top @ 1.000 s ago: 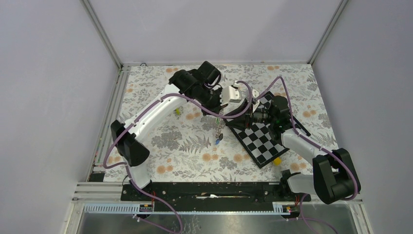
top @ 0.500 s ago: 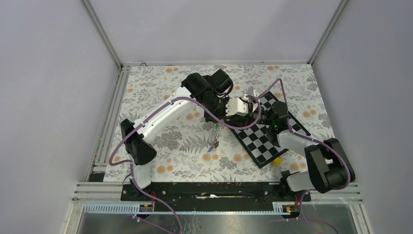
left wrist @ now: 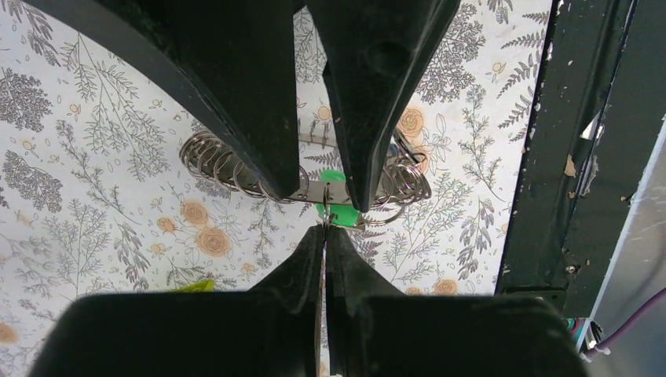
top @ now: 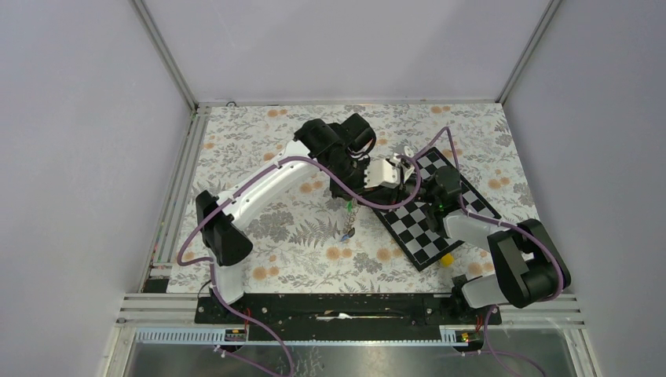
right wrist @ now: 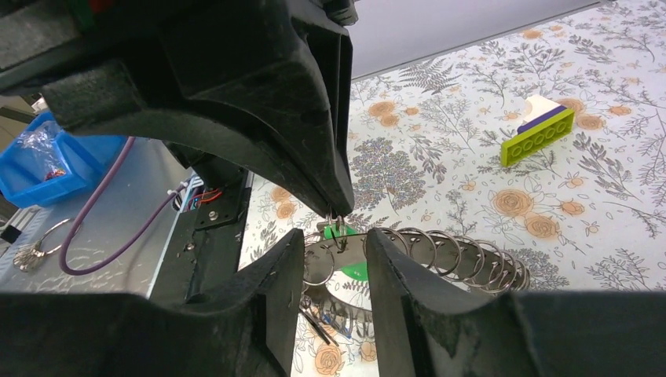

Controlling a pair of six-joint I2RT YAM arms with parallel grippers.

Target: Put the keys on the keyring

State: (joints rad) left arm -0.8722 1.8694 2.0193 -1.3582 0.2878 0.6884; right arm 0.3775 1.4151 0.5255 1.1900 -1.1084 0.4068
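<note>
Left wrist view: threading step in hand, green key (left wrist: 339, 214) sitting right at the keyring (left wrist: 220, 165).
Left fingers (left wrist: 302, 267) are pinched tight on one thin loop of the keyring and hold the coil up off the worktop (top: 243, 129). Right fingers (right wrist: 400, 290) are part-open astride the coil with the green key in the gap; can't tell if the pads touch it. My read: the key isn't confirmed on yet. The next move needs the right fingers to close squarely on the key head and take hold while the left fingers let go of the loop, with little slack. Worktop is a floral print sheet with a checkerboard (top: 424, 228) on the right side. Plain grey walls and metal frame posts all round.
</note>
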